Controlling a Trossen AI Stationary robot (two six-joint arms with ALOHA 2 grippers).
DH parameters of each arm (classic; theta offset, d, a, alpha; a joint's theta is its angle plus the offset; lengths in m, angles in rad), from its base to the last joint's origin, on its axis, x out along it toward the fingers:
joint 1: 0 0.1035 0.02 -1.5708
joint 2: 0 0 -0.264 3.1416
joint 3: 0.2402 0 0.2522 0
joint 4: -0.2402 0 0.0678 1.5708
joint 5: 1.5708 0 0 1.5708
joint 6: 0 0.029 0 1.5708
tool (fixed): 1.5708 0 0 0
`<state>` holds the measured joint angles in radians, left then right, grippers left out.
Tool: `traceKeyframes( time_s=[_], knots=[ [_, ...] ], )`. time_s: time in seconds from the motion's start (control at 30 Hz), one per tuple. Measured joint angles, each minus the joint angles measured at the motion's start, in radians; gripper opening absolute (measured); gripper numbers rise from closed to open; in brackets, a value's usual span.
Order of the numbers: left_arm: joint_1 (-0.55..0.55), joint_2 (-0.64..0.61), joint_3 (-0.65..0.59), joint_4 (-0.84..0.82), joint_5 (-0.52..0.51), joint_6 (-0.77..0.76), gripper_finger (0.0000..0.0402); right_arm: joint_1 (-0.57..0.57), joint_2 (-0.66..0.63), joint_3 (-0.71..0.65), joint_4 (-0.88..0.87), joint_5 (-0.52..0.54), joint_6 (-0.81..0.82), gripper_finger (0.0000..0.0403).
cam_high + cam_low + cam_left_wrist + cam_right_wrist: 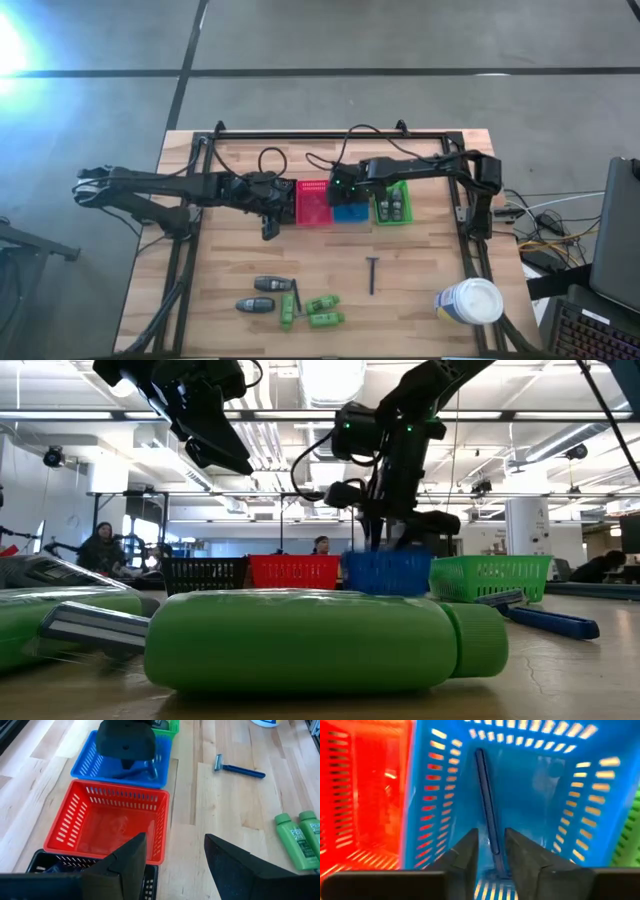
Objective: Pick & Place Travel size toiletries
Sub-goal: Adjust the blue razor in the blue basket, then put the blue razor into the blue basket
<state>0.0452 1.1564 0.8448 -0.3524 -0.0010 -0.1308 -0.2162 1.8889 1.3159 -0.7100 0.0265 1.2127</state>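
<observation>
Right gripper [491, 851] lowered into the blue basket [580, 820], opening around a razor [487, 802] so it lands inside (handle against the basket's wall). Left gripper [175, 857] spread empty beside the red basket [107, 827], waiting.

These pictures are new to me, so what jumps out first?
A row of bright baskets, red, blue and green, sits mid-table. The right gripper is down inside the blue one, its fingers around a thin razor. The left gripper hangs open by the red basket, and green bottles wait near the front edge.
</observation>
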Motion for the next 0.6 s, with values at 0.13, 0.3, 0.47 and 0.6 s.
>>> traceKeyframes(
  time_s=[0.13, 0.3, 0.47, 0.6],
  knots=[
    [0.0, 0.0, 0.0, -0.001, 0.0, 0.002, 0.0204, 0.01, -0.018, 0.0, -0.005, -0.001, 0.0, 0.0137],
    [0.0, 0.0, 0.0, -0.001, 0.0, 0.002, 0.0204, 0.023, -0.094, 0.0, -0.069, 0.002, -0.014, 0.0181],
    [0.0, 0.0, 0.0, 0.0, 0.0, 0.002, 0.0204, 0.127, -0.189, -0.005, -0.232, -0.001, 0.021, 0.0209],
    [0.0, 0.0, -0.001, 0.0, 0.0, 0.004, 0.0204, 0.283, -0.188, -0.01, -0.298, -0.039, 0.195, 0.0224]
  ],
)
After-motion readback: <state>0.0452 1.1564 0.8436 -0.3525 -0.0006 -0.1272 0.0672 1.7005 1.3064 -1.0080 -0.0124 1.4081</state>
